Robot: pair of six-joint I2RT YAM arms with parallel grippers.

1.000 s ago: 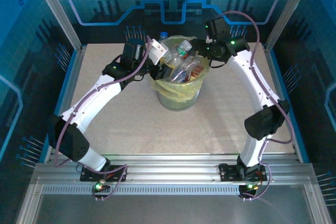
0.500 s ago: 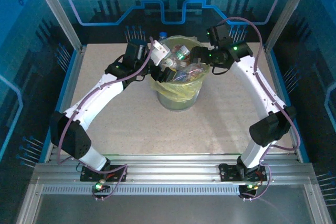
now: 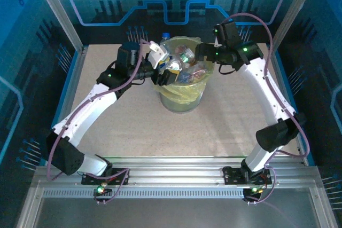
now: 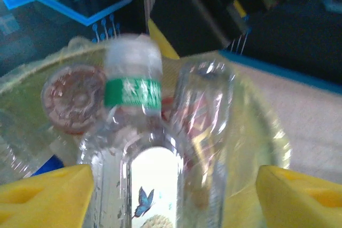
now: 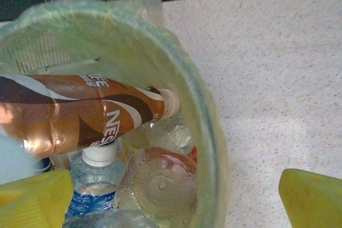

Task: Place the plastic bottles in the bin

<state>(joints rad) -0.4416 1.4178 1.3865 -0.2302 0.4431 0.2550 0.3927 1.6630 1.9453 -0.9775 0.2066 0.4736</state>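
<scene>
The bin [image 3: 181,97] is standing at the middle of the table [image 3: 224,126], and the plastic bottles [image 3: 184,65] are lying heaped inside its yellow-green liner, the pile reaching up to the rim. The left gripper [image 3: 162,61] is hovering over the bin's left edge, and its yellow fingers [image 4: 43,193] are standing wide apart in its wrist view; a green-banded bottle [image 4: 133,92] is lying between them with its cap pointing away, just beside the left finger and well clear of the right one, so the claw is gripping nothing. A clear bottle [image 4: 206,116] is resting against that one (its label is too blurred to read), and a red-brown round end [image 4: 75,97] is showing to their left. The right gripper [image 3: 199,53] is hanging over the bin's right edge with its jaws spread fully and nothing between them. Below it a brown-labelled bottle [image 5: 85,116] is lying across the heap, above a white-capped bottle [image 5: 95,182].
</scene>
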